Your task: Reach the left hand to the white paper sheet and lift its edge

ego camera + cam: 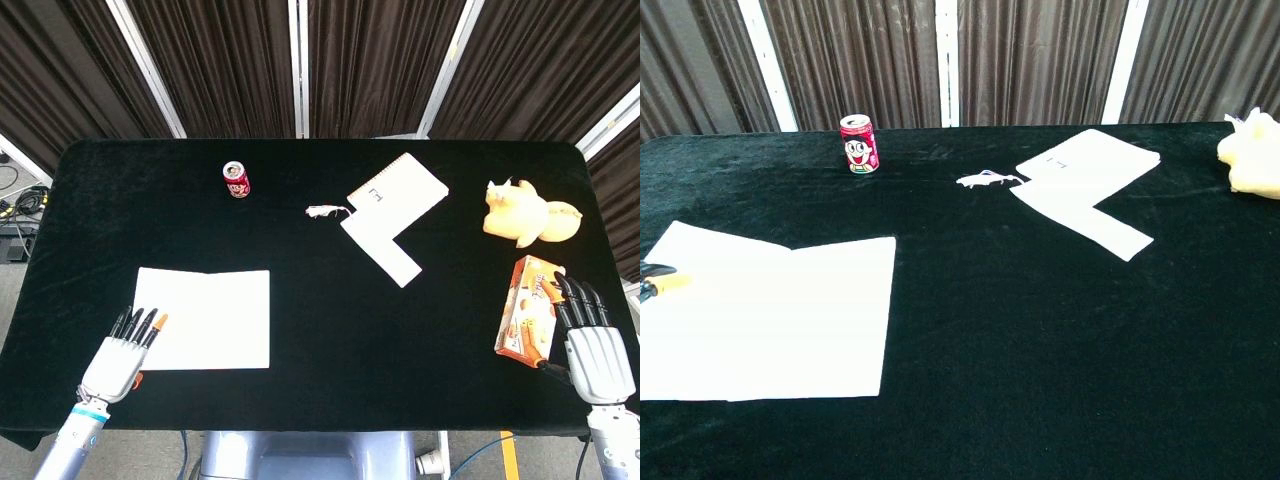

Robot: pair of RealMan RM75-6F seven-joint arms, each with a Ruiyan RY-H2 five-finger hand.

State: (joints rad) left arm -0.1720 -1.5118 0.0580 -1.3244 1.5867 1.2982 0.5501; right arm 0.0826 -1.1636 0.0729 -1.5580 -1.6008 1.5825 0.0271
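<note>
The white paper sheet (pixel 205 317) lies flat on the black table (pixel 320 330), front left; the chest view shows it too (pixel 780 315). My left hand (pixel 124 357) is at the sheet's front-left corner, its fingers stretched out over the paper's left edge and holding nothing. Only its fingertips (pixel 654 281) show at the left border of the chest view. My right hand (pixel 590 345) hovers at the table's front right, fingers extended, beside an orange box (pixel 527 318). It holds nothing.
A red can (pixel 236 180) stands at the back left. A small white scrap (pixel 325 211), a notepad (pixel 398 187) and a white strip (pixel 381 249) lie at the back centre. A yellow plush toy (pixel 527 214) sits at the far right.
</note>
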